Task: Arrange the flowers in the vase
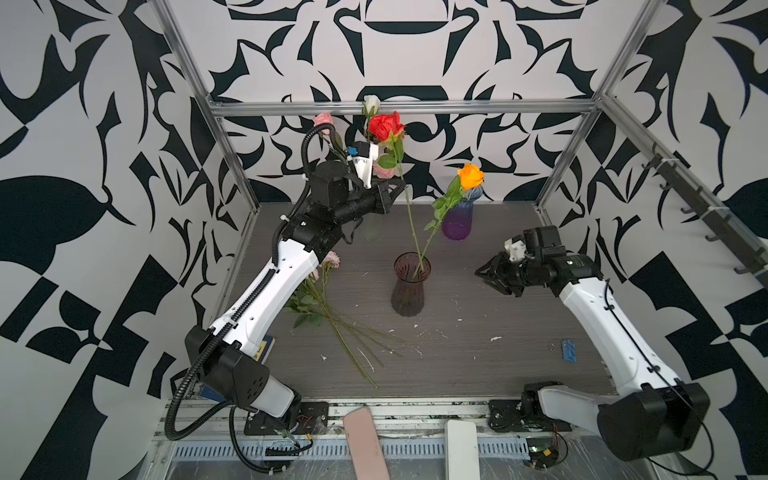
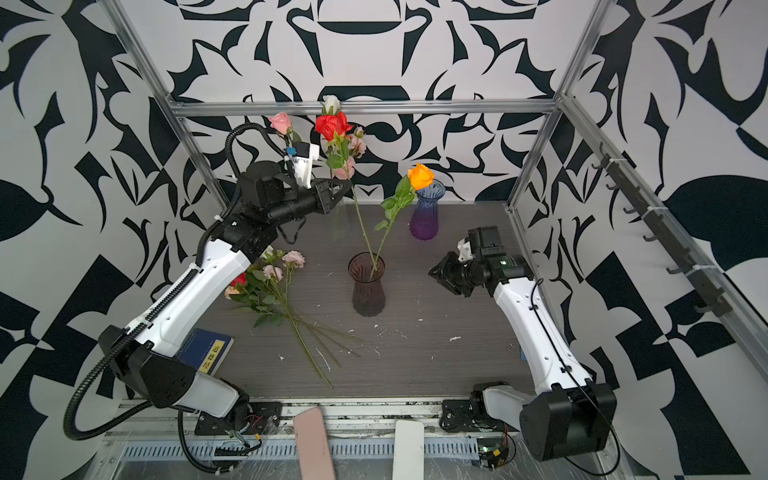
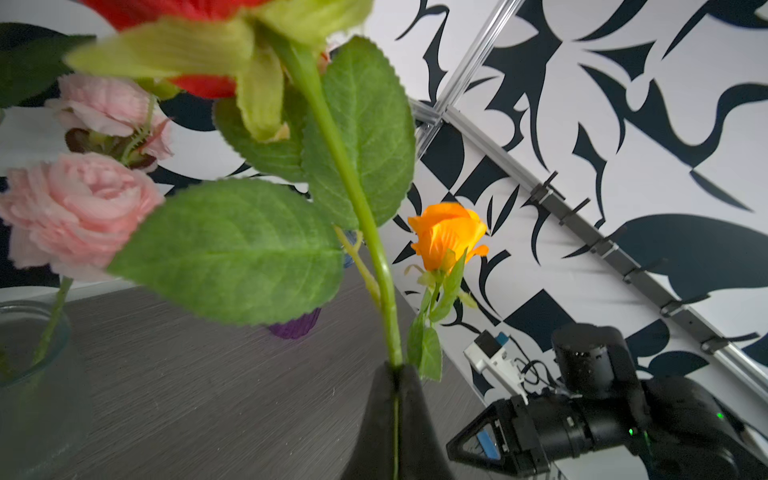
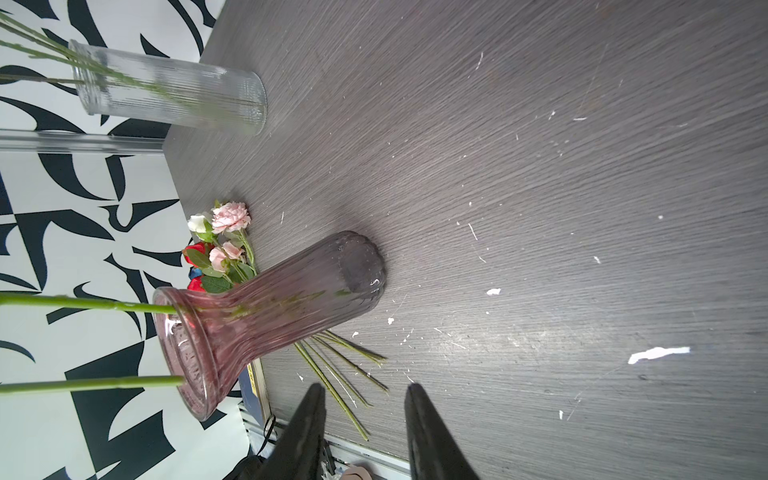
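Note:
In both top views my left gripper is shut on the green stem of a red rose, held high above the table. The stem's lower end reaches into the mouth of the ribbed pink glass vase. An orange rose stands in the same vase, leaning right. Several more flowers lie on the table under the left arm. My right gripper is open and empty, to the right of the vase.
A purple-blue vase stands at the back. A clear ribbed glass vase with pink and white blooms stands behind the left gripper. A blue book lies at the front left. White scraps dot the table.

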### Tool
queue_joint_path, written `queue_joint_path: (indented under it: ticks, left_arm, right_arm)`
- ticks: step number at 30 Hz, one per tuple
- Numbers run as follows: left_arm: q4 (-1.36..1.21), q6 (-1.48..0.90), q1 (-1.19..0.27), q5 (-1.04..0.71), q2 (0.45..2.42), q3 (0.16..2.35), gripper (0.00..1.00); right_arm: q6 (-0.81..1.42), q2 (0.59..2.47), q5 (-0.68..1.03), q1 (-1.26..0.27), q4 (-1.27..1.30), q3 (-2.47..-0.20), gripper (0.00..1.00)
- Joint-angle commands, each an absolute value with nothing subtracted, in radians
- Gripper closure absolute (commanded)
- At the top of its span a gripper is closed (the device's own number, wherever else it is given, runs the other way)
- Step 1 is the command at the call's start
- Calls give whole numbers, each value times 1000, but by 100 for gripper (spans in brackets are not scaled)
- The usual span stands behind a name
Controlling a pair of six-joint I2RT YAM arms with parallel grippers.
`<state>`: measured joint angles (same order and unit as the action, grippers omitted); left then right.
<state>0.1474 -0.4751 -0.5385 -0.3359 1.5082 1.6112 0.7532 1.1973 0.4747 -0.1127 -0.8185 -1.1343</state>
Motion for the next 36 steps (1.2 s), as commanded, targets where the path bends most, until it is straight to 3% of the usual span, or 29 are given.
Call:
queue_joint_path:
  ticks: [1, 12, 13, 18, 20, 32, 35, 36]
  left_arm:
    - [197, -382, -569, -285, 1466, 1577, 100]
    - [265, -296, -612, -256, 1457, 1566, 100]
    - [273, -278, -622, -258, 1457, 1566, 96]
    - [305, -224, -653, -259, 1445, 1558, 52]
    - [308, -213, -653, -252, 1425, 1542, 41]
    - [351, -140, -652, -155, 1264, 1467, 23]
    - [335, -165, -651, -109, 1178, 1398, 12]
    - [325, -179, -649, -91, 1152, 1370, 0]
  right_arm:
    - [753, 1204, 471, -109, -806, -1145, 64]
    - [783, 1210, 474, -109, -786, -1136, 64]
    - [786, 1209, 474, -109, -782, -1133, 64]
    - [810, 1207, 472, -109, -759, -1124, 64]
    - [813, 1212, 471, -109, -750, -1128, 64]
    - [766, 1413, 491, -24, -751, -1446, 64]
    - [751, 1512, 493, 1, -775, -1591, 64]
    - [752, 1554, 491, 8, -786, -1646, 64]
